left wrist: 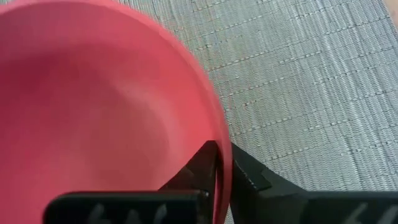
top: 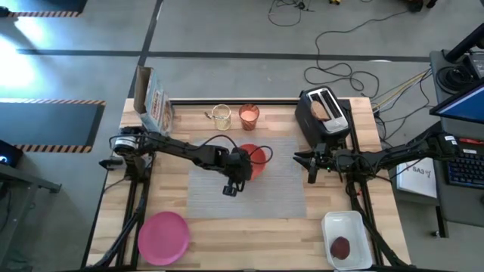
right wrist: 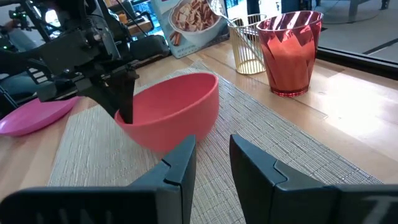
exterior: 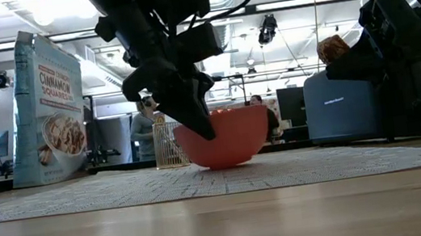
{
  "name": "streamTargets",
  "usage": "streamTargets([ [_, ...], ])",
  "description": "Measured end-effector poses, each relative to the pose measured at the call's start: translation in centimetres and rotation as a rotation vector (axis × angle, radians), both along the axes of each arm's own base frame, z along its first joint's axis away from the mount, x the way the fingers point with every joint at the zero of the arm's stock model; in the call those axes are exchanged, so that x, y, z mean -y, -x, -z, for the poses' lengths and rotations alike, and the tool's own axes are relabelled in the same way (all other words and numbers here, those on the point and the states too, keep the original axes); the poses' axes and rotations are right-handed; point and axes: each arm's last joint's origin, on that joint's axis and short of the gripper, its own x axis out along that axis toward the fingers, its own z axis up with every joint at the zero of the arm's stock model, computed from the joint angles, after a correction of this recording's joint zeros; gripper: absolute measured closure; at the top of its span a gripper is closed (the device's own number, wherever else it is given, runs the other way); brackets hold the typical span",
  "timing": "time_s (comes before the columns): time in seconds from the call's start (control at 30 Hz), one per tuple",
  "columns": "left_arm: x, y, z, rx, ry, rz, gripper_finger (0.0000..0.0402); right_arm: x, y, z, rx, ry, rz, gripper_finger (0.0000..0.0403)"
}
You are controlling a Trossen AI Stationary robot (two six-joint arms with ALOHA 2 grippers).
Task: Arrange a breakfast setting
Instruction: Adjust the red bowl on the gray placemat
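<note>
A red bowl [top: 259, 160] sits on the grey woven placemat [top: 272, 196] at the table's middle. It also shows in the low view [exterior: 225, 139] and the right wrist view [right wrist: 177, 115]. My left gripper [top: 240, 168] is shut on the bowl's rim. My right gripper [top: 310, 162] is open and empty at the placemat's right edge, pointing at the bowl [right wrist: 211, 165]. The pink plate [top: 162, 236] lies at the front left. The red glass tumbler stands at the back. Toast [top: 321, 111] sticks up from the black toaster [top: 333, 121]. The dark red patty [top: 340, 246] lies in a white tray. My left gripper holds the bowl's rim [left wrist: 221, 163] on its near-left side, one finger inside the bowl and one outside. The fingers [exterior: 193, 108] come from above, pointing down. The bowl stands upright with its bottom [exterior: 225, 165] at the placemat.
A cereal box [top: 155, 102] stands at the back left. A gold wire-mesh cup stands beside the red glass tumbler, with what looks like a metal spoon [right wrist: 217, 11] in it. The white tray [top: 349, 240] sits at the front right. Bare placemat lies toward the near edge.
</note>
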Motion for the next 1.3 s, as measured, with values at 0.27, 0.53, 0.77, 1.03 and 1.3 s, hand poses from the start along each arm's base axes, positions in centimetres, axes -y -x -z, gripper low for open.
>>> streamTargets([
  [0.27,0.0,-0.1,-0.1,0.008,-0.007,0.009,0.0400,0.0,0.0,0.0,0.000,0.000,0.000,0.0316],
  [0.53,-0.1,-0.4,-0.5,0.037,-0.029,0.050,0.0401,0.0,0.0,0.0,0.000,0.000,0.000,0.0316],
  [0.77,-0.4,-1.7,-2.7,0.111,-0.058,0.084,0.0401,0.0,0.0,0.0,-0.001,0.000,0.000,0.0316],
  [1.03,-1.3,-4.0,-2.5,0.113,-0.083,0.096,0.0401,0.0,0.0,0.0,0.000,0.000,0.000,0.0316],
  [1.3,-2.3,-6.7,-1.1,0.027,-0.085,0.082,0.0401,0.0,0.0,0.0,0.000,0.000,0.000,0.0316],
])
